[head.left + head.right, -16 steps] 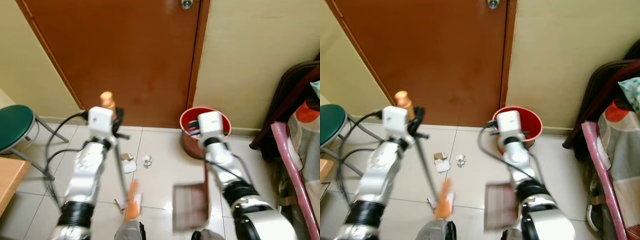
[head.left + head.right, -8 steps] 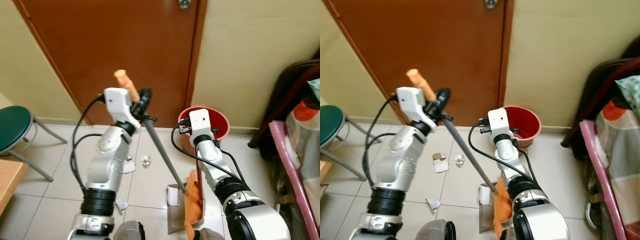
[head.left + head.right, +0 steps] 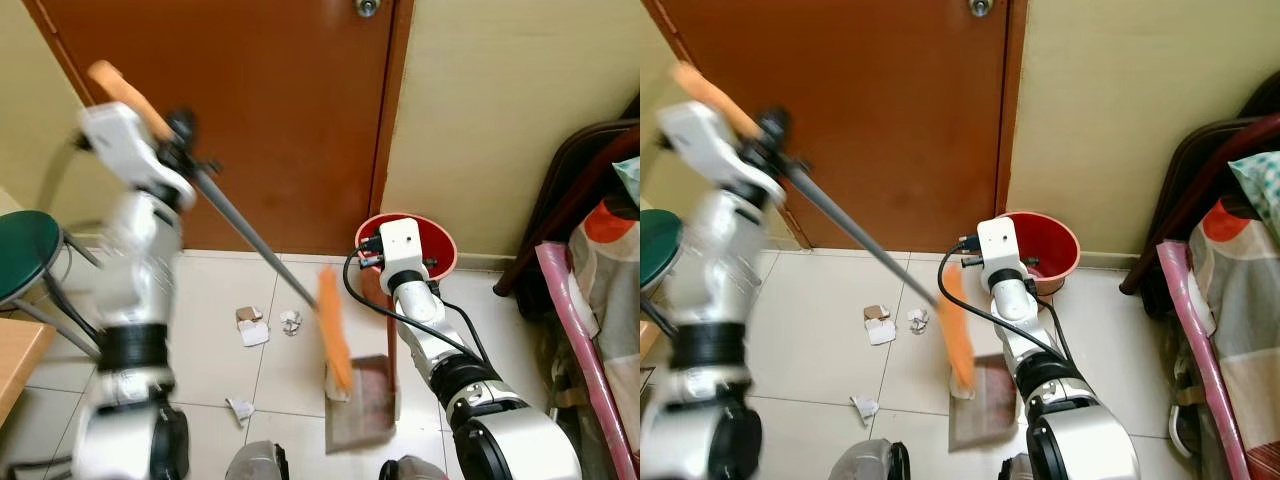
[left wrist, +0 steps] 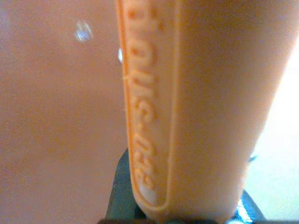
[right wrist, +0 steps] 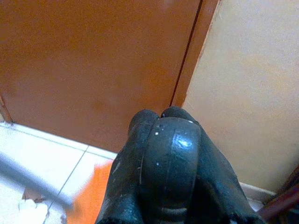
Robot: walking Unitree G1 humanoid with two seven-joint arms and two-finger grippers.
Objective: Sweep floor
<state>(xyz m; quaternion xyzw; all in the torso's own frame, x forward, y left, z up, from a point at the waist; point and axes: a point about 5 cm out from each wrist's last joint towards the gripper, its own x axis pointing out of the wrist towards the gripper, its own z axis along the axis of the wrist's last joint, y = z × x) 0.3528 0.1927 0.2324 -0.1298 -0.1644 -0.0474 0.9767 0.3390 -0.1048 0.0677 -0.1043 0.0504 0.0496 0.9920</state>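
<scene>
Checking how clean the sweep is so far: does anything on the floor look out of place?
Yes. Scraps of litter lie loose on the tiles by the door, and one more scrap nearer the robot, all apart from the dustpan. The broom head hangs above the pan's edge, blurred.

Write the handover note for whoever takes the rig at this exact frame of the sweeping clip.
Left gripper: raised high, shut on the broom near its orange handle end; the orange broom head hangs at the dustpan's far left edge.
Right gripper: shut on the dustpan's upright handle; dustpan sits on the tiles in front of the red bin.
Done: one white scrap lies at the dustpan mouth under the broom head.
Left: paper scraps near the door and one scrap closer in are unswept; the pan is not yet emptied into the bin.
</scene>
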